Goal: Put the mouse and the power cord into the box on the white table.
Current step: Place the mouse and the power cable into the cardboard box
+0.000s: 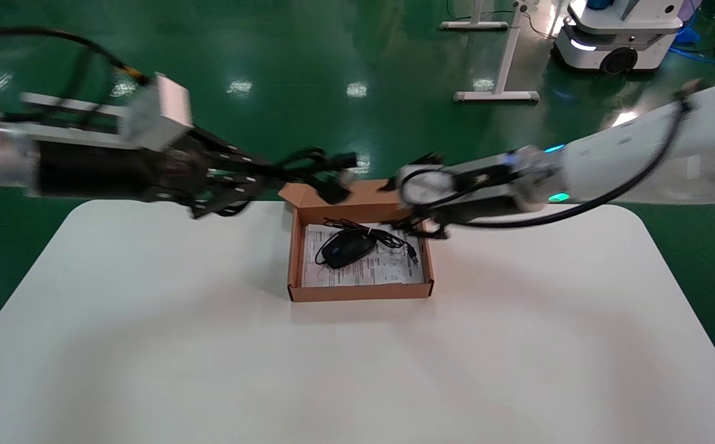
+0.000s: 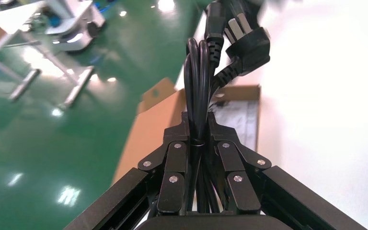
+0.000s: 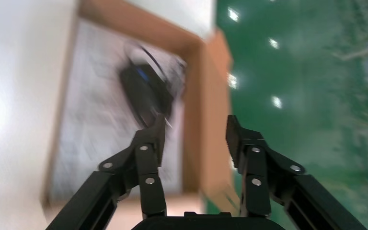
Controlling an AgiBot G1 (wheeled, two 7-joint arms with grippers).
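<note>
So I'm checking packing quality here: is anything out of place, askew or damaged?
Nothing stands out. The small black mouse lies on the printed sheet inside the shallow brown cardboard box, its wire inside too. The thick black power cord is clamped in the left pincer; the right pincer is open over the box.

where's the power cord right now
The power cord is clamped in the left gripper, held in the air over the far left corner of the box.

Head camera high, facing forward-down over white table (image 1: 147,345), both wrist cameras close, all sharing the box (image 1: 360,292).
</note>
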